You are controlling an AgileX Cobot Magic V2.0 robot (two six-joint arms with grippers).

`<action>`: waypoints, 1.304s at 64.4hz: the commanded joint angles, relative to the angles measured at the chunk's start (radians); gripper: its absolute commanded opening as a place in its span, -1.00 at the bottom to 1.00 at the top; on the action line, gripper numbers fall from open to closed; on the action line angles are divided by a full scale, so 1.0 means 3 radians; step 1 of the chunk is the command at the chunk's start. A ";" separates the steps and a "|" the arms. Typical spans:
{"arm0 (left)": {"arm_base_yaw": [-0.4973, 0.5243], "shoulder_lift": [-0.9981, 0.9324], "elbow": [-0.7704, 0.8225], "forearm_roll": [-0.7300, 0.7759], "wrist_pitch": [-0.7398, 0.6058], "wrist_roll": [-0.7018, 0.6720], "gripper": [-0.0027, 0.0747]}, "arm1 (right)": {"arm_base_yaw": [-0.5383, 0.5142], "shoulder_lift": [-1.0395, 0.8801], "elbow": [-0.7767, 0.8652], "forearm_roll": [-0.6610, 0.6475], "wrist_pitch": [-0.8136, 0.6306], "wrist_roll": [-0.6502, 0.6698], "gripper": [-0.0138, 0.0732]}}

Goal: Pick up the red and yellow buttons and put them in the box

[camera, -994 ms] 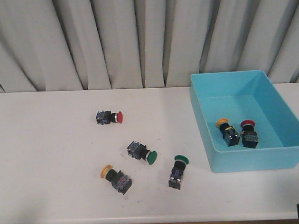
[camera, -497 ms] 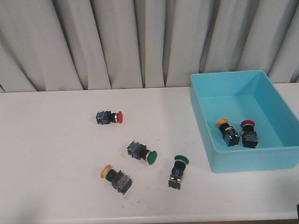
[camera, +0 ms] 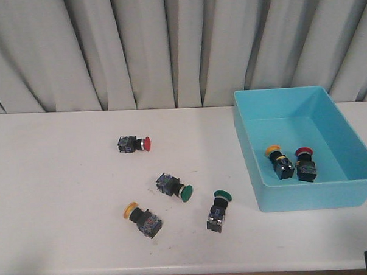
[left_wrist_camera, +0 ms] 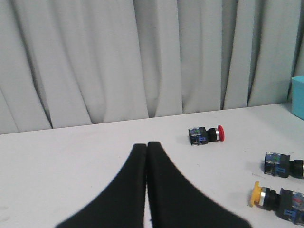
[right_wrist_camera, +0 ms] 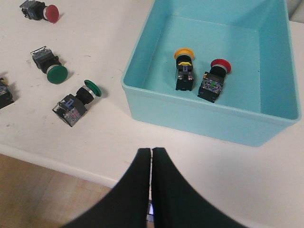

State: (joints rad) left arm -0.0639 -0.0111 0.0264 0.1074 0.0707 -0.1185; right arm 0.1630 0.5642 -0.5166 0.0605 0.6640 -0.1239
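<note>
The left hand (left_wrist_camera: pixel 146 190) is sitting clenched, its two black fingers pressed flat together with nothing between them and nothing touching them. Ahead of it and off to one side on the white worktop (left_wrist_camera: pixel 71 156), the red button (left_wrist_camera: pixel 207 135) is lying on its side, well apart from the fingertips. Nearer that hand, the yellow button (left_wrist_camera: pixel 278 199) is also lying on its side, with a green-capped switch (left_wrist_camera: pixel 281 165) showing between the two.

The right hand (right_wrist_camera: pixel 151 190) is likewise clenched and empty, hovering near the worktop's front edge. Just beyond it the box (right_wrist_camera: pixel 199 124) is resting on the worktop, already holding one yellow-capped switch (right_wrist_camera: pixel 184 69) and one red-capped switch (right_wrist_camera: pixel 214 80) lying side by side. Beside the box, away from the hand, a second green-capped switch (right_wrist_camera: pixel 77 101) is lying.

The loose buttons are looking small, rigid and probably light: hard plastic with a smooth rounded cap that would likely be slipping under a pinch. The blocky black body is offering flat opposing faces, so closing across it seems the safer hold. Either hand would need to be opening first.
</note>
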 commanded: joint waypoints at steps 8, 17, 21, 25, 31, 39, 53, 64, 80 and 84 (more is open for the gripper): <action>0.0085 -0.0055 0.0168 -0.0037 -0.0156 -0.0005 -0.95 | 0.0006 0.0007 -0.0092 -0.0009 -0.0197 -0.0021 -0.70; 0.0085 -0.0055 0.0168 -0.0168 -0.0150 0.0070 -0.95 | 0.0006 0.0007 -0.0092 -0.0009 -0.0197 -0.0021 -0.70; 0.0085 -0.0055 0.0168 -0.0330 -0.0150 0.0268 -0.95 | 0.0006 0.0007 -0.0092 -0.0009 -0.0197 -0.0021 -0.70; 0.0085 -0.0055 0.0168 -0.0464 -0.0150 0.0443 -0.95 | 0.0006 0.0007 -0.0092 -0.0009 -0.0197 -0.0021 -0.70; 0.0085 -0.0055 0.0168 -0.0554 -0.0153 0.0580 -0.95 | 0.0006 0.0007 -0.0092 -0.0009 -0.0197 -0.0021 -0.70; 0.0085 -0.0055 0.0168 -0.0554 -0.0177 0.0580 -0.95 | 0.0006 0.0007 -0.0092 -0.0009 -0.0197 -0.0021 -0.70; 0.0085 -0.0049 0.0140 -0.0554 -0.0216 0.0577 -0.95 | 0.0006 0.0007 -0.0092 -0.0009 -0.0197 -0.0021 -0.70; 0.0085 -0.0049 0.0140 -0.0554 -0.0216 0.0577 -0.95 | 0.0006 0.0007 -0.0092 -0.0009 -0.0197 -0.0021 -0.70; 0.0085 -0.0049 0.0140 -0.0554 -0.0216 0.0577 -0.95 | 0.0006 0.0007 -0.0092 -0.0009 -0.0197 -0.0021 -0.70; 0.0085 -0.0049 0.0140 -0.0554 -0.0216 0.0577 -0.95 | 0.0006 0.0007 -0.0092 -0.0009 -0.0197 -0.0021 -0.70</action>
State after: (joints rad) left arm -0.0375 -0.0111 0.0264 -0.0497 0.0850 0.0563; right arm 0.1630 0.5642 -0.5166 0.0605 0.6650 -0.1239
